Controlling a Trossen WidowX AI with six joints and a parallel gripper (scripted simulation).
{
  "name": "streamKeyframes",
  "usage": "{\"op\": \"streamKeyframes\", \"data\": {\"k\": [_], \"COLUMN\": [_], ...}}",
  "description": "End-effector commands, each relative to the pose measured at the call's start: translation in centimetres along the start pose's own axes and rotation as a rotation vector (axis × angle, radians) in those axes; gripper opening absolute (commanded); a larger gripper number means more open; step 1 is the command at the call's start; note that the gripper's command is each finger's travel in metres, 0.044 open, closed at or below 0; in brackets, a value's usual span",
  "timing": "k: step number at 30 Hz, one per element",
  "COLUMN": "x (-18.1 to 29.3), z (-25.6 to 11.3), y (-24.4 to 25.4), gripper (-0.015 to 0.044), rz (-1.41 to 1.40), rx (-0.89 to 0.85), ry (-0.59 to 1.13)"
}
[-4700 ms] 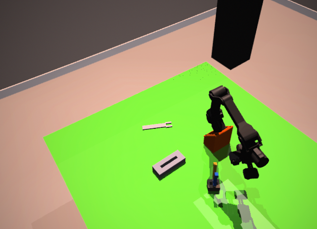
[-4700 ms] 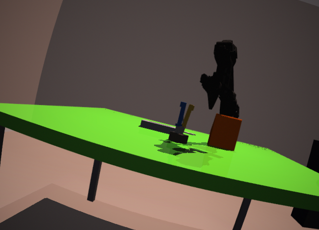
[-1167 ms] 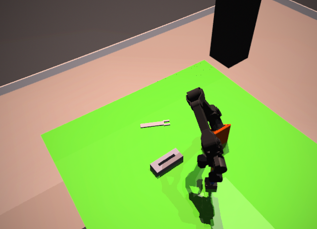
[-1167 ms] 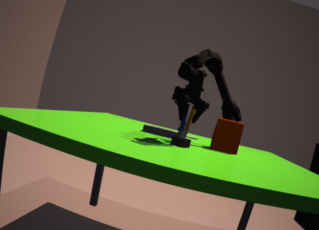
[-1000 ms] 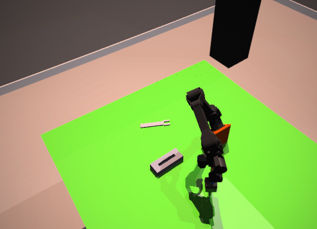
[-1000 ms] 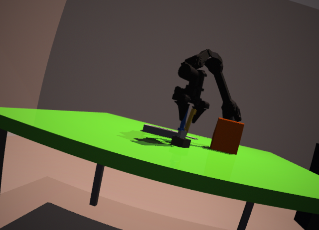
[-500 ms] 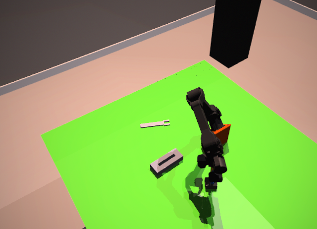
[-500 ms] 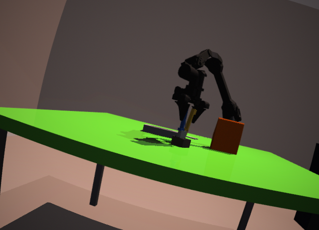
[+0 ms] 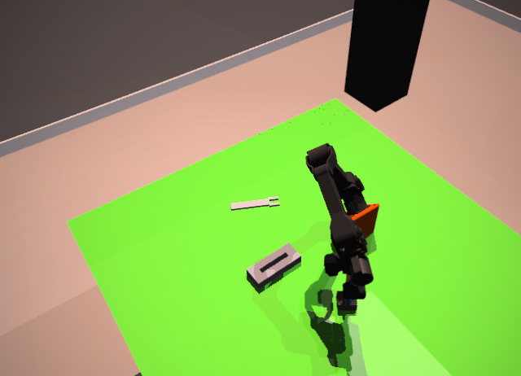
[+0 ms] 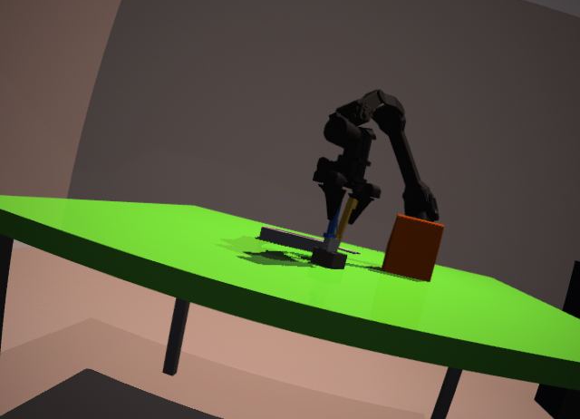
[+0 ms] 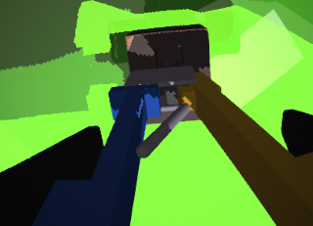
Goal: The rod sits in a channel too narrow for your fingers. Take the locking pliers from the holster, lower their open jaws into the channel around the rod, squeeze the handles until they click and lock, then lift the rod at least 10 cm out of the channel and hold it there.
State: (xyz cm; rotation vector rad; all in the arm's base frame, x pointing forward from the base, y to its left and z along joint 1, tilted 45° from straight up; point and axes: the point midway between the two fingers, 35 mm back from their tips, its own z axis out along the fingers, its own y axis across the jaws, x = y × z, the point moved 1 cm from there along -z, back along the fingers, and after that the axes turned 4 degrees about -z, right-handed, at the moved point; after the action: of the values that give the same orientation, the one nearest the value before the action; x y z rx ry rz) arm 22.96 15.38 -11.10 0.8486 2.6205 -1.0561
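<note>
Right, the claw [image 9: 343, 277] [image 10: 342, 220] [image 11: 194, 128] is pointing down and standing wide open, a finger to either side of the pliers' splayed handles, with nothing gripped! Blue handle [image 10: 333, 223] [image 11: 112, 158] on one side, yellow handle [image 10: 347, 218] [image 11: 245, 148] on the other, both slanting up between those black fingers. Whether either finger brushes a handle, I can't tell from here. A grey pin [image 11: 163, 130] juts from beside the yellow one, and below sits the pliers' grey head [image 10: 332, 244], at the dark holster [image 9: 347, 307] [image 10: 327, 258] [image 11: 168, 45] down on the green table [image 9: 189, 238] [image 10: 140, 237] [image 11: 196, 187]. So the pliers are at their holster, not lifted away! Above it all, the black arm [image 9: 332, 195] [image 10: 407, 157] bends high and over, its foot near the orange panel [image 9: 366, 222] [image 10: 414, 248]. Across the way, well apart from the claw, lies the slotted block [image 9: 253, 272] [image 10: 285, 237], its narrow channel [image 9: 273, 263] dark; the rod in there I can't make out. Beyond it, a pale forked strip [image 9: 252, 204] lies flat.
</note>
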Motion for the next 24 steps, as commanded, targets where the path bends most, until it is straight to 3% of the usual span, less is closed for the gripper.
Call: {"op": "streamKeyframes", "data": {"k": [1, 24], "x": [-0.02, -0.02], "z": [0.11, -0.25], "y": [0.02, 0.07], "gripper": [0.0356, 0.0323], "rz": [-0.004, -0.004], "rx": [0.001, 0.003], "ry": [-0.005, -0.005]}}
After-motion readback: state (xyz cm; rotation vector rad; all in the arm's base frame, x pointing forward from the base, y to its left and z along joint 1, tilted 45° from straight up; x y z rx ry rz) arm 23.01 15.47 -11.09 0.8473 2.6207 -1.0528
